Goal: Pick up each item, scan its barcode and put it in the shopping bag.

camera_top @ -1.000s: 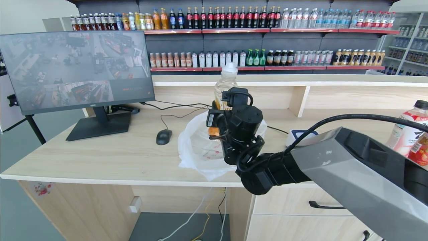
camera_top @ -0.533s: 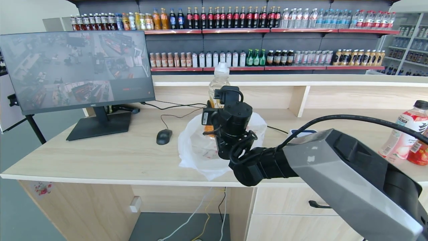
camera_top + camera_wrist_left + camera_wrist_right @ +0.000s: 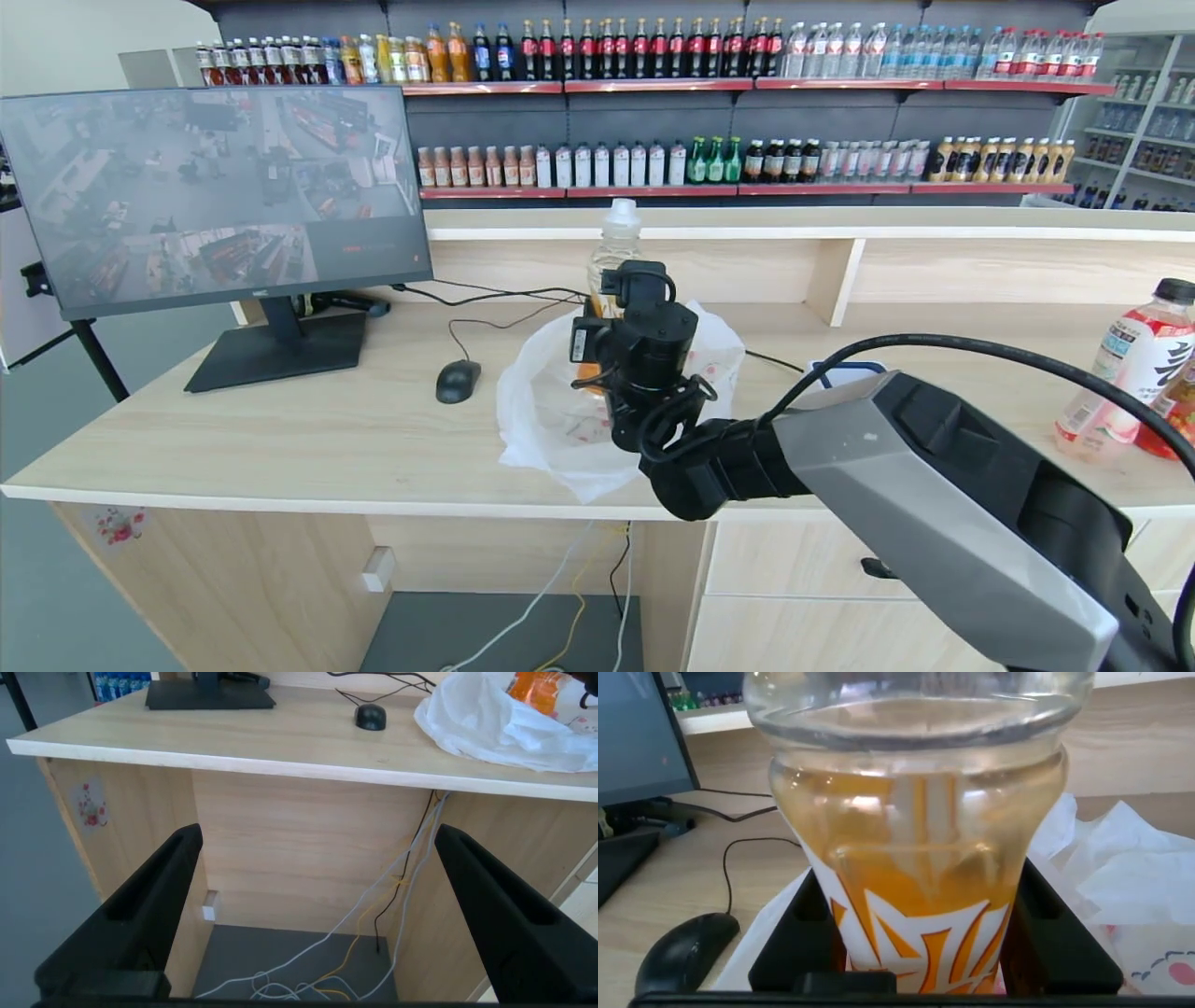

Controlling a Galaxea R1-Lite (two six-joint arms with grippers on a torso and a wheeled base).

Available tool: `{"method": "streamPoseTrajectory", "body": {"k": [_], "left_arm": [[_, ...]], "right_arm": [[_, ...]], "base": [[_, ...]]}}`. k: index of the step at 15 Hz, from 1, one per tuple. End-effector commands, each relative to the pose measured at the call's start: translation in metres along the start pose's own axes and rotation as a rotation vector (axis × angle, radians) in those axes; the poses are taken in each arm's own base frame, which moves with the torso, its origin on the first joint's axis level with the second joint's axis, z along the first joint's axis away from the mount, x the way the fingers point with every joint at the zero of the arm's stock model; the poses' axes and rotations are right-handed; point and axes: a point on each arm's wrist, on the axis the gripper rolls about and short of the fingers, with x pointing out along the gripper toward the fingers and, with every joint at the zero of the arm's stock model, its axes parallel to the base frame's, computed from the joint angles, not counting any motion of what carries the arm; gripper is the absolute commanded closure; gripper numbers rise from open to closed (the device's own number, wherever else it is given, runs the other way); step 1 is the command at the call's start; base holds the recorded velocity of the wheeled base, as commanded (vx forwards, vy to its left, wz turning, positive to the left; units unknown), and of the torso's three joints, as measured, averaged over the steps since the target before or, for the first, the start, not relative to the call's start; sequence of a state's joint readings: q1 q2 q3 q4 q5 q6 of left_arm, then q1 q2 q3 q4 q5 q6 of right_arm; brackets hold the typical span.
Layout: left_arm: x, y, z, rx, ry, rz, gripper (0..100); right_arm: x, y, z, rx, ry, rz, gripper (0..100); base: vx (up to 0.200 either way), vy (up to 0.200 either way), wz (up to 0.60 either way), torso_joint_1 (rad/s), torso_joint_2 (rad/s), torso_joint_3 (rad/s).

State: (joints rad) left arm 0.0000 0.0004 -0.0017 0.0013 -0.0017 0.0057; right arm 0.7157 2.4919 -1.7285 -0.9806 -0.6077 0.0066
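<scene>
Sinking lower over the last second, the bottle stays clenched in the right gripper, directly above the open shopping bag; bagging looks imminent; the left gripper hangs spread and empty beside the counter.

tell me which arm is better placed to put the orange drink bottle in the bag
Right. The right gripper is shut on the bottle, upright at the mouth of the shopping bag. The left gripper hangs open, low in front of the counter, holding nothing.
</scene>
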Motion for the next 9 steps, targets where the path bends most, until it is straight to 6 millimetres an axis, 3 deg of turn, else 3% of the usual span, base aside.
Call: {"method": "streamPoseTrajectory", "body": {"k": [1,9], "left_arm": [[0.0,0.0,0.0,0.0,0.0,-0.001,0],[0.0,0.0,0.0,0.0,0.0,0.0,0]], "right_arm": [[0.0,0.0,-0.006,-0.004,0.007,0.001,100],[-0.001,0.002,-0.022,-0.011,0.015,0.037,100]], "base": [[0.0,0.0,0.0,0.0,0.0,0.0],[0.0,0.0,0.0,0.0,0.0,0.0]]}}
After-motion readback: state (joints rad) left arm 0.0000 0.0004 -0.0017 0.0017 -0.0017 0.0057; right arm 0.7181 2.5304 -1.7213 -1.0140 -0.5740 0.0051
